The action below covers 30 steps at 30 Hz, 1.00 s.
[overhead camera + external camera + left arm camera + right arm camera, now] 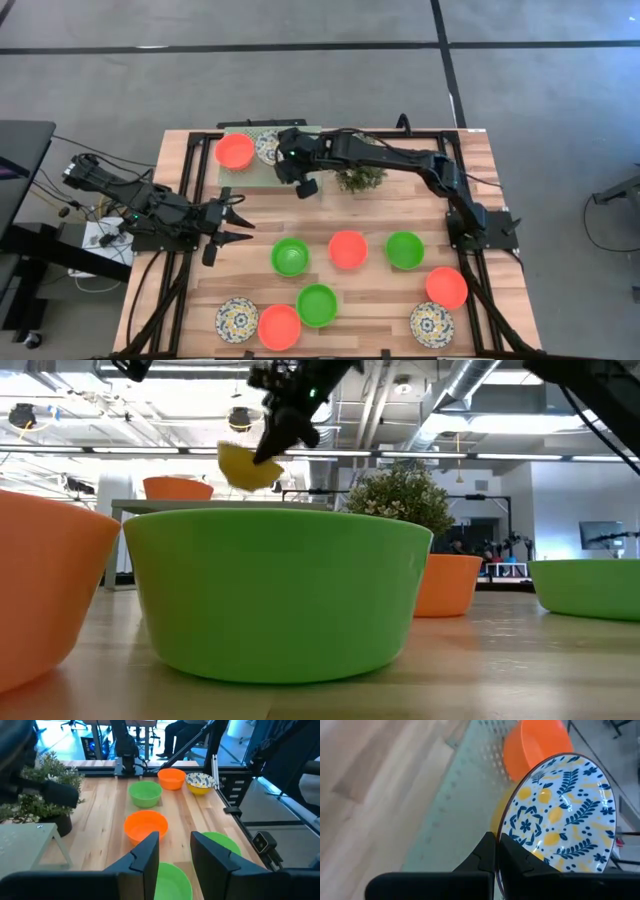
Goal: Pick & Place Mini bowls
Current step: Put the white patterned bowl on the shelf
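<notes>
Right claw [496,851] pinches the rim of a floral bowl [560,815], hanging tilted just above the pale raised stand — a thin grip that could slip. The red-orange bowl [535,745] sits just beyond, risking a knock; the left claw [232,225] waits part-open.

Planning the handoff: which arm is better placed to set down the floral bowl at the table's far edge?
Right. The right gripper is already shut on the floral bowl's rim, held above the grey-green raised stand beside the red-orange bowl. The left gripper hangs open, holding nothing, nearer the table's left side.
</notes>
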{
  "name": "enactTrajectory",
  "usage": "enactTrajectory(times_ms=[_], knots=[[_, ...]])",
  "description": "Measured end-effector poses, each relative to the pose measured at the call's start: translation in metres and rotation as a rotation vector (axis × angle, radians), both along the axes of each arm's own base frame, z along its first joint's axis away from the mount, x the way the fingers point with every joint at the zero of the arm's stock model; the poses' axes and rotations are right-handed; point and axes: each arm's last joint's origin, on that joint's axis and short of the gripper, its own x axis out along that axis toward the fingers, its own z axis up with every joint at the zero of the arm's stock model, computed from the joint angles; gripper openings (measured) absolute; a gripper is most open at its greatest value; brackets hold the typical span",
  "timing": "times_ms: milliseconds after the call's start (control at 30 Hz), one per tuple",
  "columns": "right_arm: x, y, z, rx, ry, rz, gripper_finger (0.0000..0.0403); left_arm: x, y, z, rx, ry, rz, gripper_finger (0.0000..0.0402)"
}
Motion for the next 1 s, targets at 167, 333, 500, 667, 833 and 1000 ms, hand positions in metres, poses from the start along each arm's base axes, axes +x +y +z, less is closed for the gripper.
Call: enactTrajectory(times_ms=[167,333,500,667,833,1000], knots=[[0.004,-0.006,-0.014,0.004,0.047,0.007,0.0003,0.000,0.000,0.000,-0.001,0.000,0.000,0.0112],[0.009,-0.005,-0.015,-0.001,0.021,0.076,0.0005,0.001,0.000,-0.001,0.002,0.004,0.004,0.0112],[0.011,-0.011,-0.022,-0.003,0.030,0.089,0.0006,0.002,-0.001,-0.001,0.005,0.009,0.007,0.0112],[0.010,-0.023,-0.026,-0.004,0.041,0.065,0.0006,0.002,-0.001,-0.001,0.005,0.008,0.007,0.0112],[0.010,-0.027,-0.028,-0.002,0.048,0.055,0.0011,0.002,-0.001,-0.001,0.004,0.008,0.008,0.0112],[0.010,-0.027,-0.029,-0.001,0.049,0.056,0.0040,0.002,-0.001,-0.001,0.005,0.008,0.007,0.0112]])
